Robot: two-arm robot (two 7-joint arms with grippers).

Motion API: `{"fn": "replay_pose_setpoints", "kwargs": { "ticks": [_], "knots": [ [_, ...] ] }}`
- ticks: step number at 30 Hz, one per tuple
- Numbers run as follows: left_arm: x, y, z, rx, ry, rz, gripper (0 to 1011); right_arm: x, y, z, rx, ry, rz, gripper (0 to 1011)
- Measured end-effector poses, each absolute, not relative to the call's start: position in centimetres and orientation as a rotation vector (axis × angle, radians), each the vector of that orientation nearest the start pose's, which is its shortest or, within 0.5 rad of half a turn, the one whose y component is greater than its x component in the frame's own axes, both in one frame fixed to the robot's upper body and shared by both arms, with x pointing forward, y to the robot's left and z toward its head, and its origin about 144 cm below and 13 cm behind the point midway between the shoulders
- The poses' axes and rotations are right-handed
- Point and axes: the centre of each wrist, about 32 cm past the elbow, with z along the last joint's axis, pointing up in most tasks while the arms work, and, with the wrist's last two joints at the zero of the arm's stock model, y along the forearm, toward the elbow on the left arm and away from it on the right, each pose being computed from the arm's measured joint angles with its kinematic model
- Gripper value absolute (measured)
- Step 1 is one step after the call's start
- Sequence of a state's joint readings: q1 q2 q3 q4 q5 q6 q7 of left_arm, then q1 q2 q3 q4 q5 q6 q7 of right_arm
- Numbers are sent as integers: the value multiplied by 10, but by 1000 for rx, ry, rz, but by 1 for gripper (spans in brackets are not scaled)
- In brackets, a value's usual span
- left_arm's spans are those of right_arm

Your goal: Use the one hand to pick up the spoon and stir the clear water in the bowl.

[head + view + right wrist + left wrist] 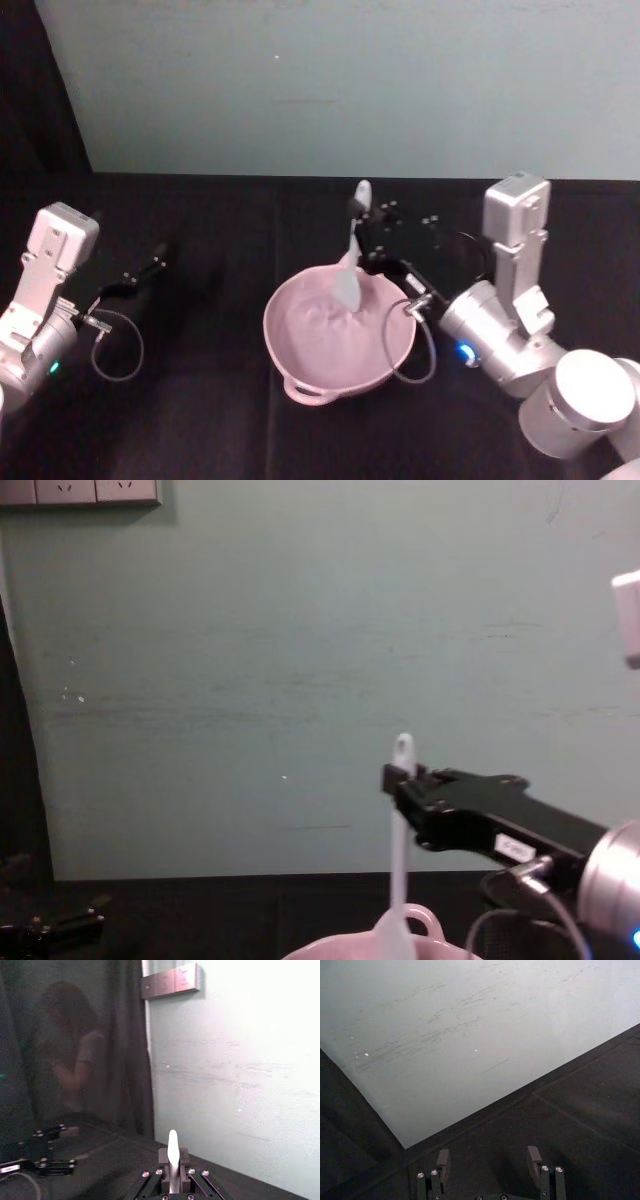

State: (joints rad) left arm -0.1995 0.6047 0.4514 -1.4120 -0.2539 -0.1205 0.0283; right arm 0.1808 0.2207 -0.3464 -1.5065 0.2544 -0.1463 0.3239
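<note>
1. The bowl [300, 345] is nearest: pale pink and wide, it sits on the black table [200, 420] below the right gripper's fingertips, on the side towards the robot. Its small looped handle is on the rim farthest from that gripper
2. The spoon [350, 268] stands nearly upright, with its broad head down inside the bowl's far side. Its slim white handle rises through the gripper's fingers, and the end with the oval hole pokes out just above them [402, 748]
3. The right gripper [358, 212] reaches in from the right over the bowl's far rim. It is clenched on the spoon's upper handle – the right wrist view shows the white stem pinched between its fingers [163, 1156]
4. The left gripper [150, 268] is well off to the right gripper's left, low over the table – released, its two fingers [443, 1160] apart with nothing between them
5. Beyond both grippers, the pale green wall [350, 90] rises from the table's far edge
</note>
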Motion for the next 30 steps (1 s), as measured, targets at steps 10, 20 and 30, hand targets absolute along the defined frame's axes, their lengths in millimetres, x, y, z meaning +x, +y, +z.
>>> {"fn": "replay_pose_setpoints", "kwargs": {
  "ticks": [10,20,30],
  "knots": [
    [489,310,1140,305,-285,1248,1005,484,-208,1172,108,-165,-946,118],
    [489,310,1140,304,-285,1248,1005,465,-205,1172,86,-165,-895,118],
    [489,310,1140,304,-285,1248,1005,451,-181,1171,93,-162,-806,118]
  ]
}}
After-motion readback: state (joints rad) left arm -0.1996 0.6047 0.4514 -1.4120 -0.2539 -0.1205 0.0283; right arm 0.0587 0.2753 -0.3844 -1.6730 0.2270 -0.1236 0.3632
